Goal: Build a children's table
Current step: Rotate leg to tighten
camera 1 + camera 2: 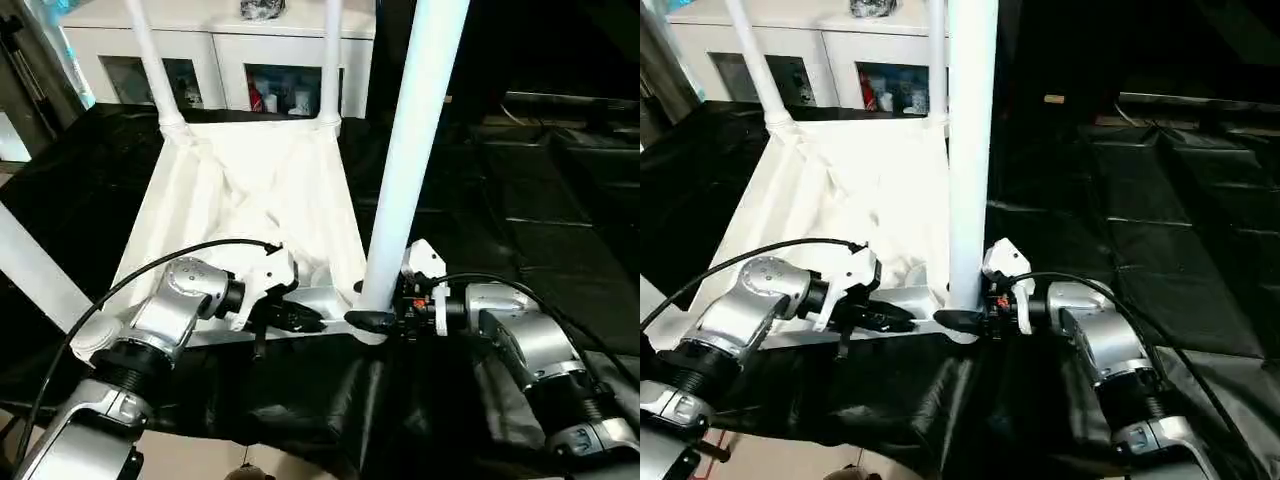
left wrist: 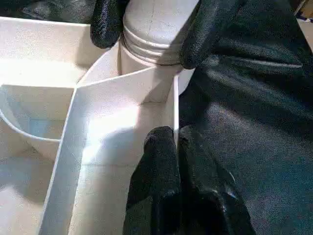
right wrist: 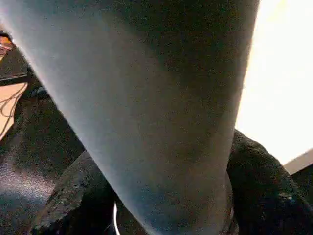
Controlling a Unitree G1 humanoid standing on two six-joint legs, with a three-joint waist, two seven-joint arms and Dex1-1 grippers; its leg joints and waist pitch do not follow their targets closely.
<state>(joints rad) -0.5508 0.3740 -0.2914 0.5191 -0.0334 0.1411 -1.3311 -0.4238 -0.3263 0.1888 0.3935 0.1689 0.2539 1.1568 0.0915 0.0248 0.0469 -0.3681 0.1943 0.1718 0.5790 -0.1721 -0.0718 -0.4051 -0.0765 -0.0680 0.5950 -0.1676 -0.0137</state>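
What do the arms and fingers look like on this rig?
Both forearms are silver, rounded metal shells with black ribbed collars at the joints. Each wrist carries a white plastic housing; the right one shows small red-orange marks. A thin black cable loops over each arm. The left gripper and right gripper each have two black, grainy, round-tipped fingers.

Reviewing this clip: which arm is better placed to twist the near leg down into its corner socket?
The right. Its fingers already straddle the base of the near leg, just above the corner socket. The left gripper is pinched shut on the tabletop rim beside it, steadying the top.
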